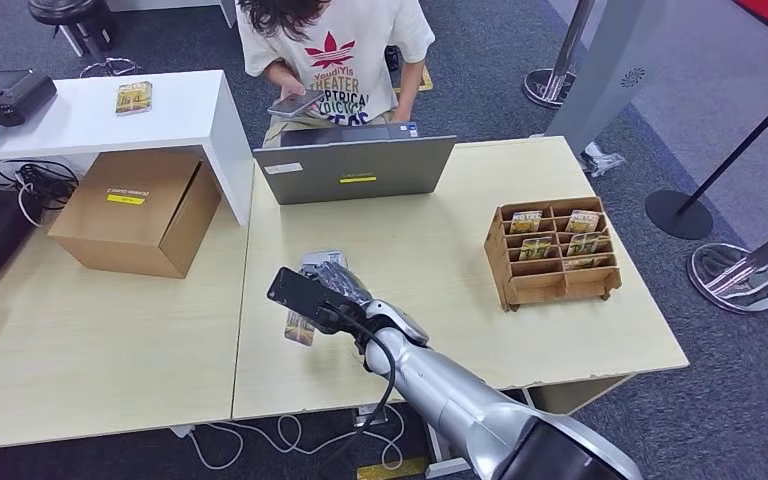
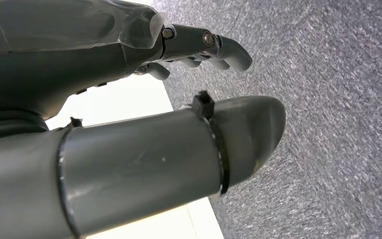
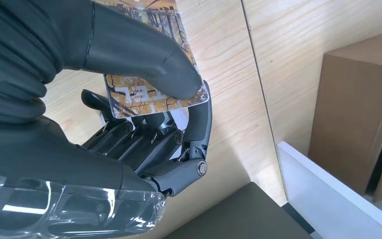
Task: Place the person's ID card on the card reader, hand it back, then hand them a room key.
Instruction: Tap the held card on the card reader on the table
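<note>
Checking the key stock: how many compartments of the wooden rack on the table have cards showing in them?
4 at least. In the wooden card rack, cards show in the back left and back right compartments and in two middle ones. The front row may hold more, hidden.

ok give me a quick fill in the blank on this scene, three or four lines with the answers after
1. The right hand pinches a ____ between its thumb and fingers.
2. The wooden organizer stands on the table to the robot's ____ of the laptop.
3. The person behind the laptop holds a ____ in one hand.
4. The cardboard box sits partly under a ____ shelf.

Missing words: card; right; phone; white
</note>
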Controlling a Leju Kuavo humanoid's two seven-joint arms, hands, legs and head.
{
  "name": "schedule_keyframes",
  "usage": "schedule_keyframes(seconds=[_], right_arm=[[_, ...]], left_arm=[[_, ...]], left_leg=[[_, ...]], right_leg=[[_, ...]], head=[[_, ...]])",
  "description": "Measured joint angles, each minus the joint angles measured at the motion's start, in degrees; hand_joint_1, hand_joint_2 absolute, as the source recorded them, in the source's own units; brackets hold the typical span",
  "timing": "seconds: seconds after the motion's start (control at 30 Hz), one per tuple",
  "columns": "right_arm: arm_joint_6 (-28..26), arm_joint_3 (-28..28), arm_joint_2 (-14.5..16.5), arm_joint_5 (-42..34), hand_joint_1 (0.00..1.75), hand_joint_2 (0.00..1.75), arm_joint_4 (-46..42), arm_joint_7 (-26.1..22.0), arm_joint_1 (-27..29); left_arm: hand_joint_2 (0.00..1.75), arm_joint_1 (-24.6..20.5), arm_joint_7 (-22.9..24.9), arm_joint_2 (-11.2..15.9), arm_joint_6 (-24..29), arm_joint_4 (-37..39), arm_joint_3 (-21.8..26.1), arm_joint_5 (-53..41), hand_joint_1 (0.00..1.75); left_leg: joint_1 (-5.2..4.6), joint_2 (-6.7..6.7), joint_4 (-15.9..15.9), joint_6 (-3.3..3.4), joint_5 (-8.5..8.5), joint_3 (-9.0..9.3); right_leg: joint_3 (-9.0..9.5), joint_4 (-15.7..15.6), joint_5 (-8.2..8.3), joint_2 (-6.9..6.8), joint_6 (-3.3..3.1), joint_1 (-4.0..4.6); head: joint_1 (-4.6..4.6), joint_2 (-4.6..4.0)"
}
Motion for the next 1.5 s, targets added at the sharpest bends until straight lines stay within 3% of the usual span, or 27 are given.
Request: schedule_keyframes(seconds=[0.1,0.17,0.2,0.27,0.33,0.37,0.47,0.53,0.67,0.73,0.8,0.83,0.87,0.9,0.97,1.03,1.13,1.2,1.3,1.33,1.37,1.4,1.43,1.5], right_arm=[[0.57,0.02,0.04,0.02,1.75,1.75,-0.06,-0.05,-0.07],[0.68,0.02,0.16,0.02,1.75,1.75,-0.16,-0.07,-0.15],[0.7,0.02,0.23,0.0,1.75,1.75,-0.21,-0.05,-0.21],[0.72,0.03,0.31,-0.2,1.75,1.75,-0.2,-0.01,-0.25],[0.69,0.03,0.3,-0.45,1.75,1.75,-0.15,0.01,-0.11],[0.66,0.02,0.3,-0.55,1.75,1.75,-0.13,0.0,-0.04],[0.5,0.02,0.29,-0.73,1.75,1.75,-0.13,-0.1,-0.06],[0.39,0.02,0.28,-0.9,1.75,1.75,-0.13,-0.16,-0.07],[0.24,0.04,0.14,-1.14,1.75,1.75,-0.13,-0.21,-0.08],[0.17,0.04,0.0,-1.26,1.75,1.75,-0.13,-0.28,-0.1],[0.16,0.04,-0.22,-1.39,1.75,1.75,-0.07,-0.31,0.06],[0.16,0.04,-0.34,-1.44,1.75,1.75,-0.02,-0.32,0.17],[0.16,0.04,-0.45,-1.47,1.75,1.75,0.01,-0.32,0.24],[0.16,0.04,-0.52,-1.49,1.75,1.75,0.02,-0.33,0.26],[0.18,0.04,-0.57,-1.49,1.75,1.75,-0.03,-0.36,0.16],[0.21,0.04,-0.55,-1.48,1.75,1.75,-0.09,-0.37,0.01],[0.28,0.04,-0.52,-1.46,1.75,1.75,-0.17,-0.35,-0.04],[0.3,0.04,-0.46,-1.44,1.75,1.75,-0.27,-0.35,-0.15],[0.36,0.06,-0.34,-1.44,1.75,1.75,-0.3,-0.27,-0.24],[0.37,0.07,-0.34,-1.45,1.75,1.75,-0.3,-0.22,-0.16],[0.38,0.08,-0.34,-1.46,1.75,1.75,-0.29,-0.18,-0.09],[0.37,0.09,-0.34,-1.47,1.75,1.75,-0.29,-0.16,-0.05],[0.37,0.1,-0.33,-1.48,1.75,1.75,-0.3,-0.16,-0.05],[0.33,0.1,-0.3,-1.53,1.75,1.75,-0.31,-0.14,-0.1]], left_arm=[[0.0,-0.03,0.12,0.01,0.01,0.01,0.0,0.08,0.0],[0.0,-0.01,0.15,0.07,0.01,0.01,0.0,0.09,0.0],[0.0,-0.01,0.11,0.09,0.01,0.01,0.0,0.05,0.0],[0.0,0.02,-0.02,0.13,0.0,0.01,0.0,-0.08,0.0],[0.0,0.13,-0.22,0.22,-0.03,0.01,0.0,-0.25,0.0],[0.0,0.18,-0.33,0.28,-0.05,0.01,0.0,-0.34,0.0],[0.0,0.11,-0.53,0.39,-0.17,0.02,0.0,-0.57,0.0],[0.0,0.01,-0.6,0.37,-0.25,0.04,0.0,-0.71,0.0],[0.0,0.13,-0.71,0.36,-0.34,0.05,-0.01,-0.98,0.0],[0.0,0.09,-0.85,0.34,-0.34,0.05,-0.02,-1.13,0.0],[0.0,0.08,-0.99,0.35,-0.34,0.05,-0.02,-1.26,0.0],[0.0,0.1,-1.04,0.36,-0.34,0.05,-0.02,-1.31,0.0],[0.0,0.11,-1.04,0.37,-0.34,0.05,-0.02,-1.34,0.0],[0.0,0.12,-1.04,0.37,-0.34,0.05,-0.02,-1.37,0.0],[0.0,0.1,-1.02,0.27,-0.34,0.06,-0.02,-1.37,0.0],[0.0,0.04,-0.98,0.15,-0.33,0.08,-0.02,-1.36,0.0],[0.0,0.0,-0.92,0.14,-0.32,0.09,-0.02,-1.34,0.0],[0.0,0.03,-0.82,0.17,-0.32,0.09,-0.02,-1.34,0.0],[0.0,0.05,-0.65,0.24,-0.32,0.09,-0.02,-1.38,0.0],[0.0,0.1,-0.62,0.29,-0.32,0.09,-0.02,-1.39,0.0],[0.0,0.15,-0.6,0.35,-0.33,0.09,-0.02,-1.43,0.0],[0.0,0.18,-0.58,0.4,-0.33,0.09,-0.02,-1.46,0.0],[0.0,0.17,-0.57,0.45,-0.33,0.09,-0.02,-1.5,0.0],[0.0,0.04,-0.56,0.44,-0.33,0.15,-0.02,-1.56,0.0]], left_leg=[[0.06,0.1,-0.24,-1.1,0.01,0.06],[0.16,0.17,0.83,-1.75,-0.99,-0.24],[0.23,0.19,2.9,-2.05,-2.27,-1.07],[0.36,0.21,10.08,-2.53,-5.69,-4.28],[0.4,0.21,15.19,-2.79,-6.93,-6.75],[0.41,0.21,14.64,-2.81,-5.95,-6.54],[0.37,0.22,4.48,-2.55,-1.09,-1.79],[0.16,0.12,1.0,-1.85,-0.53,-0.13],[0.23,-0.01,0.48,-0.19,-0.26,-0.08],[0.35,0.05,0.2,0.44,-0.07,-0.05],[0.27,0.08,0.18,0.7,-0.03,-0.16],[0.21,0.08,0.18,0.74,-0.03,-0.18],[0.14,0.05,0.18,0.75,-0.02,-0.16],[0.06,0.01,0.18,0.75,-0.02,-0.09],[-0.18,-0.06,0.2,0.67,-0.04,0.01],[-0.29,-0.05,0.17,0.26,0.01,-0.08],[-0.2,0.05,-0.16,-0.71,0.13,-0.08],[-0.22,0.08,1.55,-1.31,-1.22,-0.69],[0.1,0.11,11.82,-2.18,-6.19,-5.18],[0.22,0.11,14.57,-2.37,-7.0,-6.47],[0.32,0.11,15.32,-2.5,-6.74,-6.81],[0.42,0.13,13.72,-2.58,-5.43,-6.02],[0.53,0.16,10.07,-2.65,-3.41,-4.2],[0.55,0.15,3.0,-2.46,-1.03,-0.6]], right_leg=[[0.81,-1.8,0.18,0.02,-0.39,0.22],[1.24,-2.39,0.42,0.06,-0.97,-0.04],[1.46,-2.65,0.52,0.04,-1.23,-0.21],[1.58,-2.61,0.42,0.01,-1.53,-0.26],[1.56,-2.32,0.2,0.06,-1.63,-0.24],[1.57,-2.12,0.04,0.13,-1.6,-0.26],[1.58,-1.32,-0.58,0.37,-1.07,-0.27],[1.3,-1.03,-0.69,0.45,-0.41,-0.08],[0.74,-0.25,-1.28,0.39,0.8,-0.03],[-1.58,4.6,-4.03,0.29,1.19,-0.08],[-5.39,12.1,-7.08,0.26,1.31,-0.09],[-6.65,14.47,-7.53,0.25,1.27,-0.08],[-6.82,14.62,-6.85,0.24,1.12,-0.06],[-5.77,12.38,-5.18,0.24,0.85,-0.02],[-1.65,4.23,-1.52,0.15,0.01,0.19],[0.84,-0.97,-0.1,-0.01,-0.43,0.45],[1.17,-2.1,0.2,0.0,-0.71,0.4],[1.73,-2.97,0.63,-0.07,-1.29,0.0],[1.98,-3.22,0.7,-0.18,-1.69,-0.14],[1.93,-3.12,0.64,-0.17,-1.71,-0.14],[1.89,-2.97,0.57,-0.13,-1.67,-0.16],[1.87,-2.76,0.46,-0.07,-1.57,-0.22],[1.86,-2.44,0.26,0.0,-1.38,-0.31],[1.65,-1.68,-0.21,0.1,-0.79,-0.29]], head=[[0.03,0.01],[-0.15,0.0],[-0.3,0.0],[-0.6,0.0],[-0.66,0.0],[-0.67,0.0],[-0.72,0.0],[-0.73,0.01],[-0.51,0.0],[-0.35,0.0],[-0.25,0.0],[-0.25,0.0],[-0.23,0.0],[-0.22,0.0],[-0.25,0.0],[-0.29,0.0],[-0.27,0.01],[-0.42,0.01],[-0.72,0.0],[-0.73,0.0],[-0.73,0.0],[-0.73,0.0],[-0.73,0.0],[-0.83,0.0]])
